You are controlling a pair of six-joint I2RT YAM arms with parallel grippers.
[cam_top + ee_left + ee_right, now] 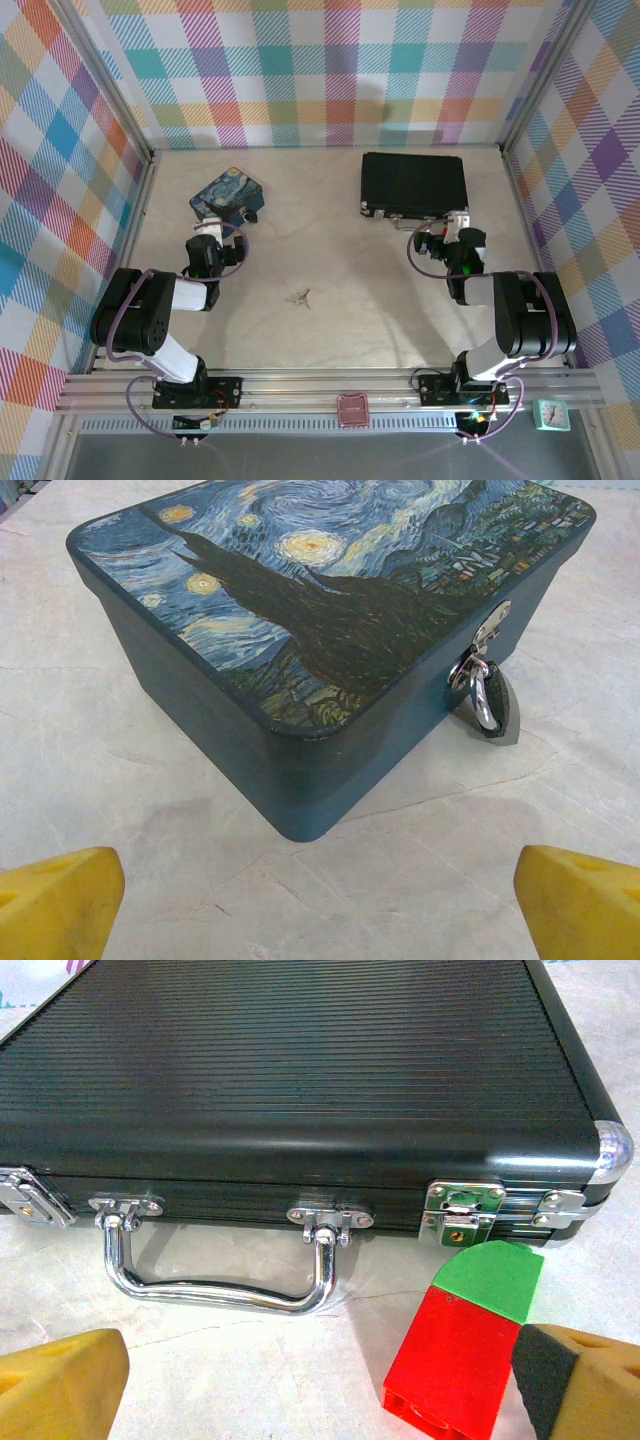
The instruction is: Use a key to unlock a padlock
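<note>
Top external view shows you both arms stretched forward over the pale counter [340, 250]. The left pincer [224, 232] faces a blue-and-yellow painted tin [227, 193] at the far left. The right pincer [450, 230] faces a flat black case [413, 183] at the far right. Between the arms, well apart from both, lies a small silvery piece [301, 297], too small for you to make out.

Your left wrist view has the left pincer [320, 910] spread wide and holding nothing, just short of the tin [300, 610]. The padlock [492, 698] hangs by its silvery loop from the clasp on the tin's side, with its dark body down against the counter.

Your right wrist view has the right pincer [320, 1390] spread wide too, also empty. A red-and-green block [465, 1350] stands just beside its right finger, in front of the closed case [300, 1060].
</note>
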